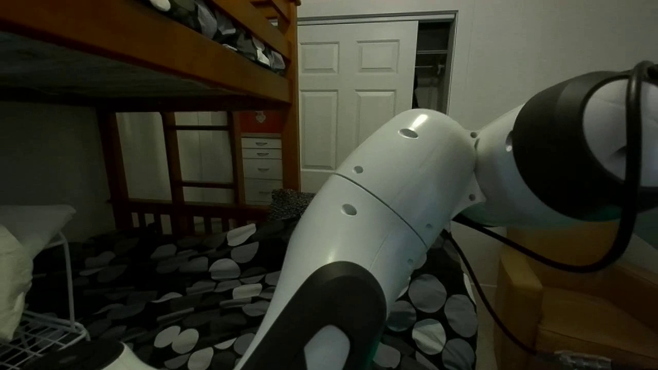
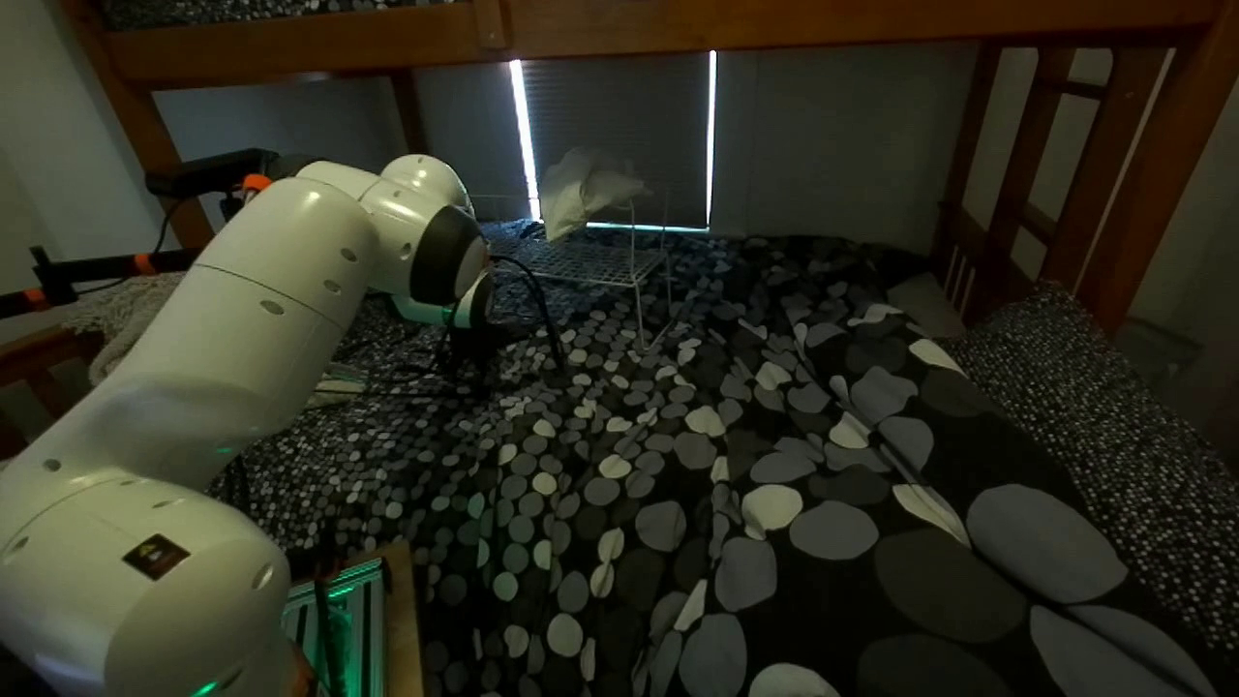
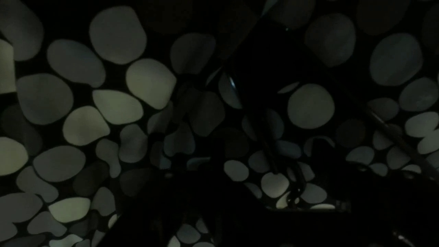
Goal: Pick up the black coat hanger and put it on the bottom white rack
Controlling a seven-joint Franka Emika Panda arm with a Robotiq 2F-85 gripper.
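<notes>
The black coat hanger (image 3: 380, 121) lies on the dotted bedspread in the wrist view. One slim arm of it runs to the right, and its hook end shows low between my fingers. My gripper (image 3: 269, 147) is open, with its two dark fingers apart on either side of the hanger's neck. I cannot tell whether they touch it. In an exterior view the dark gripper (image 2: 474, 348) points down close to the bed, and the hanger is hard to make out there. The white wire rack (image 2: 650, 273) stands on the bed beyond the gripper; part of it also shows in an exterior view (image 1: 69, 329).
A white bag (image 2: 581, 194) rests on the rack. The wooden bunk-bed frame (image 2: 774, 27) passes overhead, with posts at the sides. A black cable (image 2: 537, 290) hangs from the arm. A tan armchair (image 1: 519, 272) stands beside the bed.
</notes>
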